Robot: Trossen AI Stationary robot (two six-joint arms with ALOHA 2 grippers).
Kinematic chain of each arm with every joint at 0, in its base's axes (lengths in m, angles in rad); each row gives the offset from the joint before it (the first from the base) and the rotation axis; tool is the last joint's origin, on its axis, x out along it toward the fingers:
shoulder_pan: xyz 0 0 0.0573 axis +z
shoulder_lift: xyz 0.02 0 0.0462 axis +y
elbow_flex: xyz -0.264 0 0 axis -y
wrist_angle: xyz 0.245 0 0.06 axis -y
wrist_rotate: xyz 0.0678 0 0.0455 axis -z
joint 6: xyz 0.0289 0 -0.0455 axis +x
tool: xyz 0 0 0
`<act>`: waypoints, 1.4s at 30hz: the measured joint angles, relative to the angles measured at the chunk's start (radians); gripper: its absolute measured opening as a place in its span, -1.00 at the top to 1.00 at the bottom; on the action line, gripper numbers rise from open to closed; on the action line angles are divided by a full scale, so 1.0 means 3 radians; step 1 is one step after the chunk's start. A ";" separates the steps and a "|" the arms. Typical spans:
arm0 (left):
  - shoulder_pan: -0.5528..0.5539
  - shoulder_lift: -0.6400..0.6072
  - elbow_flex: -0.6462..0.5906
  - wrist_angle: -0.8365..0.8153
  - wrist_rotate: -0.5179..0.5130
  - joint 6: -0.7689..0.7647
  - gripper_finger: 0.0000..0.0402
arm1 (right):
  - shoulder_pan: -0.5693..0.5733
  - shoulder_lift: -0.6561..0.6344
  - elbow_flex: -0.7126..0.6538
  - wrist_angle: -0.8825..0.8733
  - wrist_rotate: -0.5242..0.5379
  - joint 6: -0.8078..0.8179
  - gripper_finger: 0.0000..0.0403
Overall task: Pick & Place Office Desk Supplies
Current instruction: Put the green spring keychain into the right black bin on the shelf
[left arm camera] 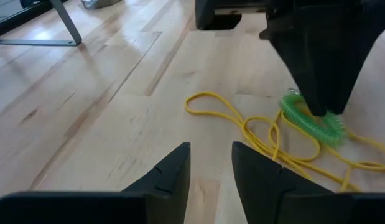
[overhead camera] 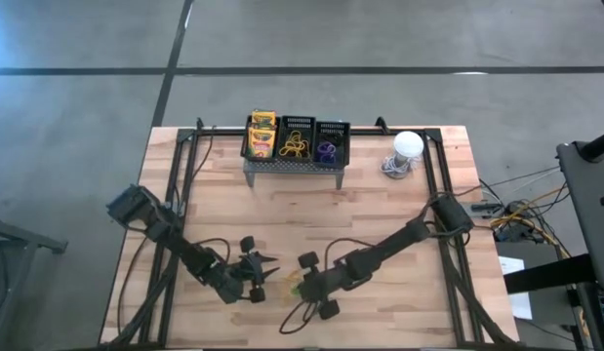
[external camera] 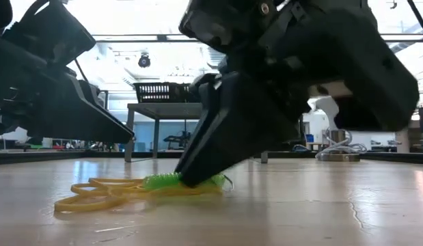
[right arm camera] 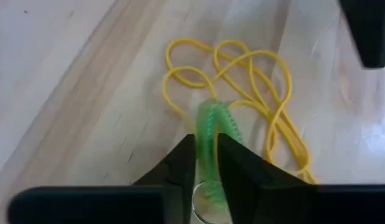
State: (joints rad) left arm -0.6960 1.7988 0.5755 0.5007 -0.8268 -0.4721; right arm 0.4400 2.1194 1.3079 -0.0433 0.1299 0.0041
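A green coiled band loop (right arm camera: 221, 118) lies on the wooden table near its front edge, tangled with a bunch of yellow band loops (right arm camera: 242, 74). My right gripper (right arm camera: 206, 149) is shut on the green loop. My left gripper (left arm camera: 211, 155) stands open just left of the bunch, low over the table, with nothing between its fingers. At the back, three black mesh baskets stand on a grey stand (overhead camera: 294, 171): one with crayon boxes (overhead camera: 261, 136), one with yellow loops (overhead camera: 296, 141), one with purple loops (overhead camera: 330, 146). My right gripper pinches the near end of the green loop's coil (right arm camera: 208, 134) between its two fingers. The fingers (external camera: 197, 164) slant down from the table's right side, their tips at the tabletop. The loop (external camera: 163, 182) lies flat on the table, its far end still among the yellow loops (external camera: 95, 195).
A white round dome (overhead camera: 408, 146) sits at the back right corner, with cables beside it. Black frame rails run along both sides of the table. Bare wood (overhead camera: 311, 219) lies between the stand and the two grippers.
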 joint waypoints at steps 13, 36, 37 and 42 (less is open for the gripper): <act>0.0001 -0.0001 0.0000 -0.0024 0.0000 -0.0001 0.40 | 0.0198 -0.0529 0.0346 -0.0720 0.0239 -0.0374 0.96; 0.0020 -0.0003 0.0001 -0.0087 0.0000 -0.0029 0.40 | -0.0164 -0.0097 0.0426 -0.0699 -0.0636 -0.0169 0.27; 0.0020 -0.0003 -0.0001 -0.0090 0.0000 -0.0038 0.40 | -0.0163 -0.0041 0.0488 -0.0823 -0.0628 -0.0250 0.23; 0.0023 -0.0003 -0.0001 -0.0115 0.0001 -0.0078 0.40 | -0.0161 0.0176 0.0759 -0.1212 -0.0611 -0.0425 0.22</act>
State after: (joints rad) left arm -0.6891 1.7981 0.5751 0.4662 -0.8265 -0.4953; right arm 0.3916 2.1722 1.5355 -0.4069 -0.0533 -0.1233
